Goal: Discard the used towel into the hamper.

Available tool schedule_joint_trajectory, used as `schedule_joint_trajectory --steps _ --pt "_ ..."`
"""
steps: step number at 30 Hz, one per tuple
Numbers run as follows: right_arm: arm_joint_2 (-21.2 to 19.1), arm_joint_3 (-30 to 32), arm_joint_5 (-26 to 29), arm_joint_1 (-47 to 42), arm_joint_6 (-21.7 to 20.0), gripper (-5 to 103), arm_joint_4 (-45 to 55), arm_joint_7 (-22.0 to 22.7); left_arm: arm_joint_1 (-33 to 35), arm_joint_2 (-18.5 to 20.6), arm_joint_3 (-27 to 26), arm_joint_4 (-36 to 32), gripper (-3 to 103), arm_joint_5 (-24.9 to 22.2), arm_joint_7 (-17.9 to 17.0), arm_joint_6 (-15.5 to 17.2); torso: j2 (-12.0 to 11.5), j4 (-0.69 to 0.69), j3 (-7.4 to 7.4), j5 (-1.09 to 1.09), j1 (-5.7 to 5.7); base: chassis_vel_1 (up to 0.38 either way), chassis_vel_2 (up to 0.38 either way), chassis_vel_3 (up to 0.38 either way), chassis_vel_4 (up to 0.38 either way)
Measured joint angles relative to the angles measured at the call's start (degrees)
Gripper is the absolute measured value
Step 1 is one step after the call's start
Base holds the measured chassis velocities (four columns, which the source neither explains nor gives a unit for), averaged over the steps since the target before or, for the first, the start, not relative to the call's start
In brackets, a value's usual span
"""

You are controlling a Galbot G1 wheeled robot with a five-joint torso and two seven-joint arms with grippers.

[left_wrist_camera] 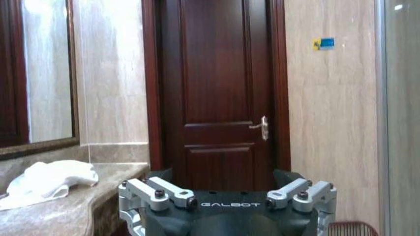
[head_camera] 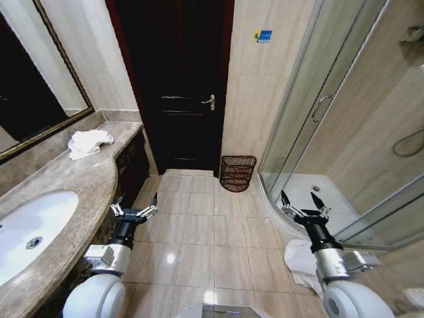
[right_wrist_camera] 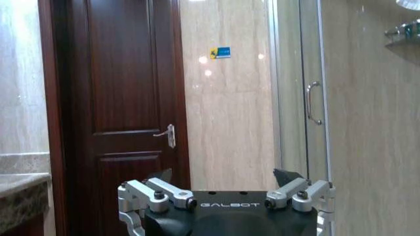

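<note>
Two grippers hang with jaws spread and empty over the tiled floor, arms reaching forward and low. The towel (head_camera: pixel 89 142) lies crumpled on the counter (head_camera: pixel 79 182), ahead of and outward from the left gripper (head_camera: pixel 134 211), which is clearly the nearer one. The hamper (head_camera: pixel 237 173) stands against the wall, ahead and between both, somewhat closer to the right gripper (head_camera: pixel 305 207).

The head camera looks forward and down from high over a bathroom floor toward the far dark door (head_camera: pixel 173 86). Both wrist cameras sit low behind their grippers, facing level at that same door (left_wrist_camera: pixel 220 93), which all three views share.
</note>
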Motion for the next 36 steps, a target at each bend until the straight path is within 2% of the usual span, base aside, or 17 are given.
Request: schedule_joint_trajectory --steps 5,8,14,17,19,22,23,27,28,29,32,36 --pt "-0.7 0.4 -1.1 3.1 -0.9 100 -1.8 0.2 -1.1 0.0 0.9 -0.9 100 1.2 -0.3 0.6 0.0 0.03 0.00 0.00 0.00 0.000 0.000 0.000 0.000" --pt "1.0 0.2 -1.5 1.6 -0.9 100 -2.5 -0.1 -2.4 1.1 0.7 0.9 100 1.9 -0.3 0.4 0.0 -0.02 0.00 0.01 0.00 0.000 0.000 0.000 0.000" --pt "2.8 -0.7 -3.3 1.3 0.4 100 -3.2 -0.9 -4.0 0.1 0.6 2.9 100 2.3 -0.3 -0.1 0.0 0.00 0.00 -0.01 0.00 0.000 0.000 0.000 0.000" --pt "3.3 -1.3 -4.4 1.4 0.6 100 -3.4 -2.0 -3.8 -0.2 0.3 2.8 100 1.6 -0.4 0.0 0.0 0.02 0.00 0.00 0.00 0.000 0.000 0.000 0.000" --pt "4.9 -1.3 -5.3 1.2 0.6 100 -3.0 -4.4 -2.5 0.1 -0.6 2.3 100 -1.3 -0.6 -0.7 0.0 0.01 0.00 0.01 0.00 0.000 0.000 0.000 0.000" --pt "5.2 -1.2 -5.3 1.1 0.6 100 -2.9 -5.0 -2.2 0.2 -0.6 2.2 100 -1.8 -0.6 -0.7 0.0 0.01 0.00 0.01 0.00 0.000 0.000 0.000 0.000" --pt "6.4 -0.6 -5.0 0.6 0.4 100 -2.2 -7.4 -0.7 0.9 -1.1 1.7 100 -4.3 -0.7 -0.7 0.0 0.02 0.00 0.01 0.00 0.000 0.000 0.000 0.000" --pt "7.3 0.5 -4.8 0.5 0.7 100 -1.8 -9.1 -0.4 0.5 -1.3 2.9 100 -3.4 0.1 -2.7 0.0 0.01 0.00 0.00 0.00 0.000 0.000 0.000 0.000" --pt "7.3 0.5 -4.7 0.7 0.7 100 -1.8 -9.1 -0.5 0.1 -1.1 3.5 103 -2.4 0.2 -3.3 0.0 0.00 0.00 0.00 0.00 0.000 0.000 0.000 0.000" --pt "7.1 0.4 -5.1 0.9 0.7 100 -1.7 -9.1 -0.7 -0.5 -0.8 4.6 100 -0.5 0.3 -4.8 0.0 0.01 0.00 0.00 0.00 0.000 0.000 0.000 0.000" --pt "7.3 -0.3 -6.5 0.9 0.8 100 -1.3 -9.1 -0.7 -1.1 -0.3 5.7 100 0.9 0.3 -6.0 0.0 0.01 0.00 0.00 0.00 0.000 0.000 0.000 0.000" --pt "8.7 -1.2 -8.5 0.8 1.3 100 -1.1 -8.9 0.1 -0.5 -0.4 5.5 100 0.3 0.2 -6.3 0.0 0.01 0.00 0.00 0.00 0.000 0.000 0.000 0.000"
